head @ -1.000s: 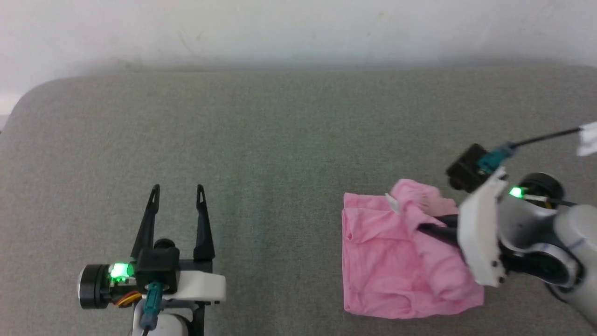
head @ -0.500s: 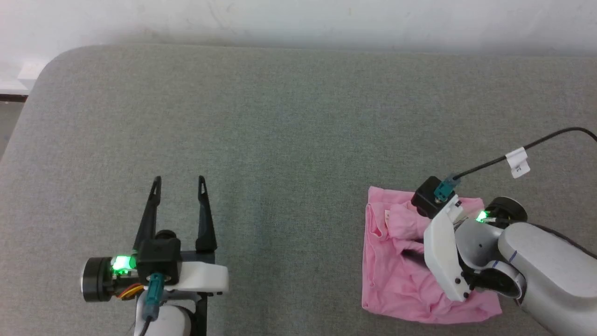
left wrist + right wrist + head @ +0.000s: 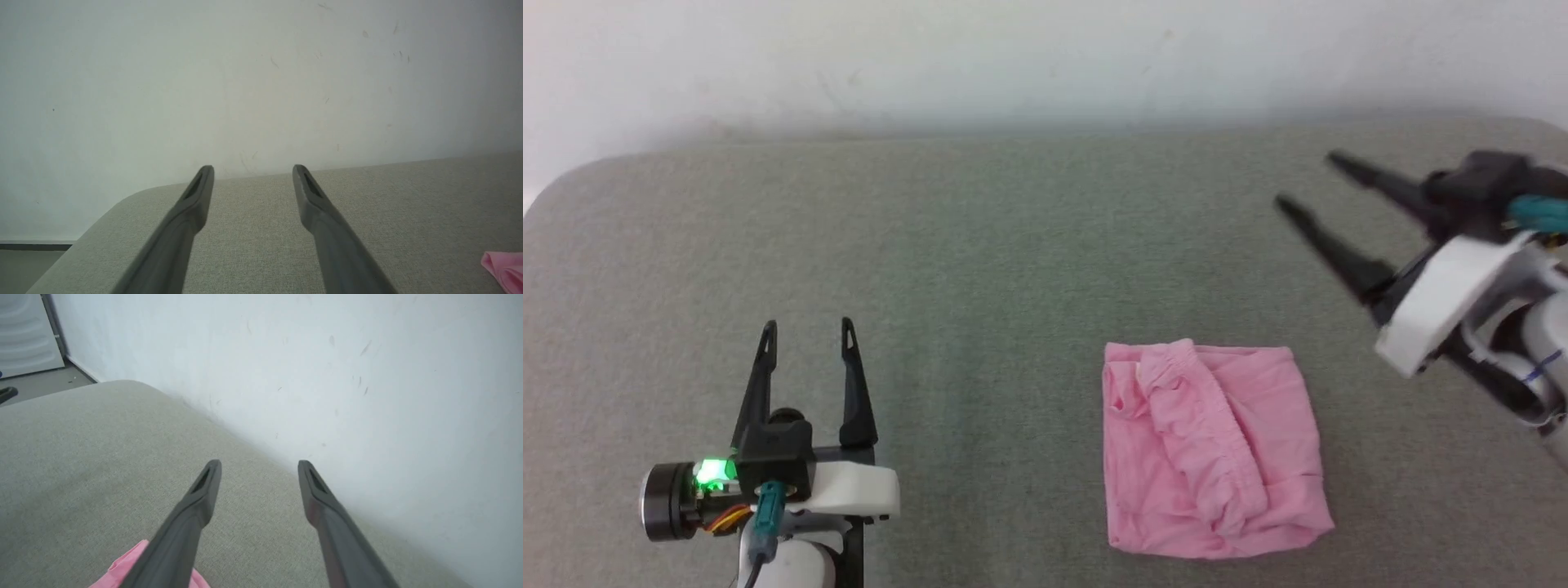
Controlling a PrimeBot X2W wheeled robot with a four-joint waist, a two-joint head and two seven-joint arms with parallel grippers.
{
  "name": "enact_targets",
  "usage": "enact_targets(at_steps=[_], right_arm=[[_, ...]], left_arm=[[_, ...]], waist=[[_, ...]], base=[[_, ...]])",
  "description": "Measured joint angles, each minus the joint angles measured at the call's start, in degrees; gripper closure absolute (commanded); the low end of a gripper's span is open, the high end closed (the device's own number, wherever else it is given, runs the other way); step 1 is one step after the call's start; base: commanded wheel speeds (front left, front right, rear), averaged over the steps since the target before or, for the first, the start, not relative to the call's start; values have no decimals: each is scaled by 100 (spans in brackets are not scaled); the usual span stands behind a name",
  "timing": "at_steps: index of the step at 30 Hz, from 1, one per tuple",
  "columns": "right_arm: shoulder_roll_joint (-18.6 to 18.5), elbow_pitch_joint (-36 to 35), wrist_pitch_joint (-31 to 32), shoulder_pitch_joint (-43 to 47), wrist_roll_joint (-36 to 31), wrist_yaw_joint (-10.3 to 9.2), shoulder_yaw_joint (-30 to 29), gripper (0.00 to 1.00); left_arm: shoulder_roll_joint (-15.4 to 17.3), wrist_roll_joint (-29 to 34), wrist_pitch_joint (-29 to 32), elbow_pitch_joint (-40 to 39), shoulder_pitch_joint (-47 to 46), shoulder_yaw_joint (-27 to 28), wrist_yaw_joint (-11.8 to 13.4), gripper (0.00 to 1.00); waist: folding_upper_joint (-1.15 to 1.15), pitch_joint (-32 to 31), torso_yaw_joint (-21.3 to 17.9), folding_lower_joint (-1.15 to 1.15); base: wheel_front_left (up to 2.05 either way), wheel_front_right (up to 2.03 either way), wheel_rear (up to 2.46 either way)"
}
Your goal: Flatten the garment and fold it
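A pale wall is running along the far edge of a grey upholstered cushion, which is stretching across the head view and curving off at its far left corner. In the right wrist view a strip of dark floor is showing beyond that rounded corner of the cushion.

The garment is lying on the cushion's right half, toward its near edge. It is sitting as a roughly square pink packet, folded over itself, with some wrinkles showing along the side nearest the cushion's front.

The right gripper is hanging above the cushion's far right part, slightly blurred, with its two dark fingers pointing toward the cushion's left rear. The fingers are standing spread apart and are holding nothing.

The left gripper is resting over the cushion's near left part, with its fingers pointing toward the cushion's back edge. They too are standing apart, with nothing between them but bare cushion.

The gathered waistband is running diagonally across the garment's top layer, from the cushion's rear side toward its front.
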Motion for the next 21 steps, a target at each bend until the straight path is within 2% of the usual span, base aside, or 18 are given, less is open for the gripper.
enact_targets(at_steps=[5, 10, 17, 21], right_arm=[[387, 467, -1107, 526, -667, 0, -1260, 0], [1145, 579, -1472, 1377, -1500, 0, -2714, 0], [2436, -492, -1511, 2802, -2562, 0, -4218, 0], [3060, -1032, -1512, 3579, -2933, -1, -4417, 0]], left_arm=[[-4, -2, -1, -8, 2, 59, -52, 0], [-18, -2, 0, -75, 87, 100, -100, 0], [-43, 0, 0, -183, 122, 131, -190, 0], [-53, 4, 0, -213, 222, 156, -216, 0]], waist=[[0, -138, -235, 0], [0, -253, -385, 0], [0, -362, -458, 0], [0, -402, -449, -1]], base=[[0, 0, 0], [0, 0, 0], [0, 0, 0], [0, 0, 0]])
